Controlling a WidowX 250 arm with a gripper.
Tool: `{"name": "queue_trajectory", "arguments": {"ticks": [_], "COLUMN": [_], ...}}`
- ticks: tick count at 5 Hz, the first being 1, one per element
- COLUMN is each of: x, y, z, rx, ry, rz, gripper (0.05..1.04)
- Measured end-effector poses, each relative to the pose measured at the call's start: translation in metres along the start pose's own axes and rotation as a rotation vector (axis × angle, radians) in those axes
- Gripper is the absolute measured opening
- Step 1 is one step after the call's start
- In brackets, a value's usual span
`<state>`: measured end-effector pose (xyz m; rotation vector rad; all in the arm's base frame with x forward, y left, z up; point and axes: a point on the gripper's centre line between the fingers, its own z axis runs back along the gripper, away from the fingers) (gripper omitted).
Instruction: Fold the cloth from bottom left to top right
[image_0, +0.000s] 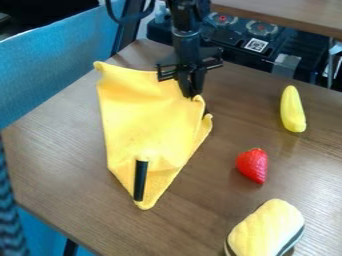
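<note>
- A brown wood-grain table (67, 145) spreads beneath the work, set at a slant, with a blue panel (60, 55) beyond its upper-left edge.
- In the room behind, black equipment (227, 42) bearing a black-and-white coded square (256, 45) sits below a second brown surface (294, 20) at upper right.
- The black gripper (192, 94) hangs down at the upper-right edge of the yellow cloth (140, 115), its two fingertips drawn together on the fabric, which bunches up at the tips.
- The cloth, one piece, lies left of the table's middle, its wide part toward the top and its narrow end toward the bottom, with a curled edge on the right.
- One black rod (140, 180) rests lengthwise on the cloth's lower part.
- To the right, well apart from the cloth, are one yellow banana-shaped piece (292, 110), one red strawberry (252, 165) and, nearest the camera, one pale-yellow rounded piece (267, 227) with a dark band.
</note>
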<state>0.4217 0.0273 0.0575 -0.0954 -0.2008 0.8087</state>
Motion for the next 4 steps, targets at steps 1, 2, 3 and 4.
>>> {"name": "queue_trajectory", "arguments": {"ticks": [1,2,3,4], "x": [0.002,0.002,0.008,0.011], "y": [-0.008,-0.015,-0.013,0.018], "z": [0.0,0.002,0.03,0.065], "rx": [-0.046,-0.123,-0.225,-0.204], "ry": [-0.014,-0.05,-0.076,0.006], "rz": [0.037,0.036,-0.01,-0.192], "gripper": [0.545,0.872,1.003,0.999]}}
